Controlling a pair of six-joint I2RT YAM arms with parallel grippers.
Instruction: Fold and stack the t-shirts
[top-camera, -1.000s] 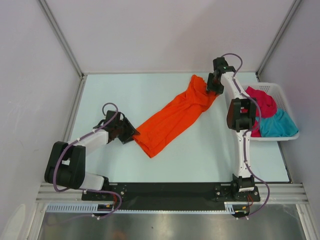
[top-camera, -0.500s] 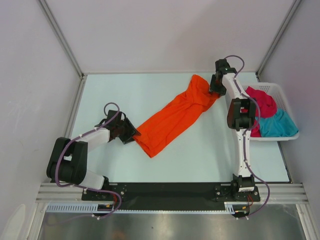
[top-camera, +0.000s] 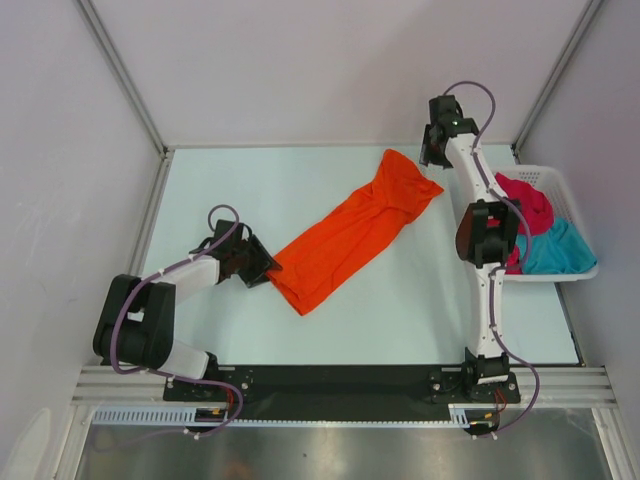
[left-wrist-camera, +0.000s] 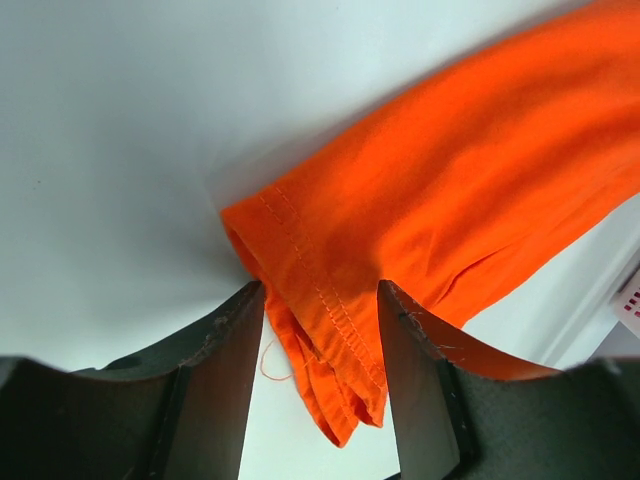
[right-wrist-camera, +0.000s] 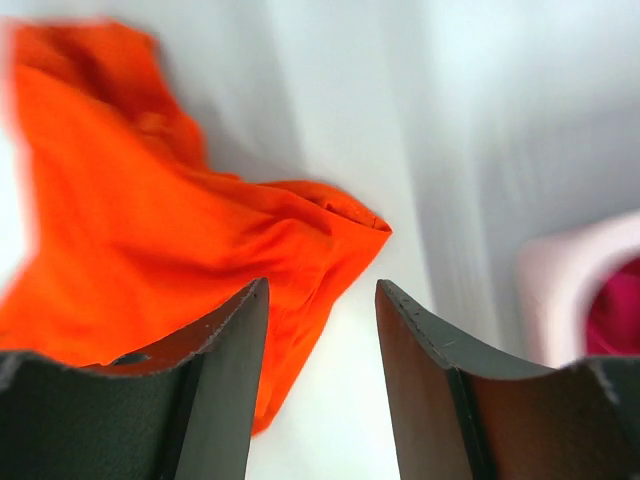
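Orange t-shirt (top-camera: 350, 235) lies as a long diagonal band on the table (top-camera: 250, 190), running lower left to upper right in the top view.

Left gripper (left-wrist-camera: 320, 300): fingers apart, released. The shirt's stitched hem is bunched in the gap between them.

Right gripper (right-wrist-camera: 322, 290): fingers apart, nothing between them. The shirt's upper end lies just beyond the fingertips, not touching.

White lattice basket (top-camera: 560, 180), right edge: crimson t-shirt (top-camera: 525, 200) and teal t-shirt (top-camera: 555, 250) inside, side by side.

three t-shirts (top-camera: 345, 240) (top-camera: 527, 200) (top-camera: 556, 250), one basket (top-camera: 556, 172) — two grippers (top-camera: 268, 268) (top-camera: 431, 152)
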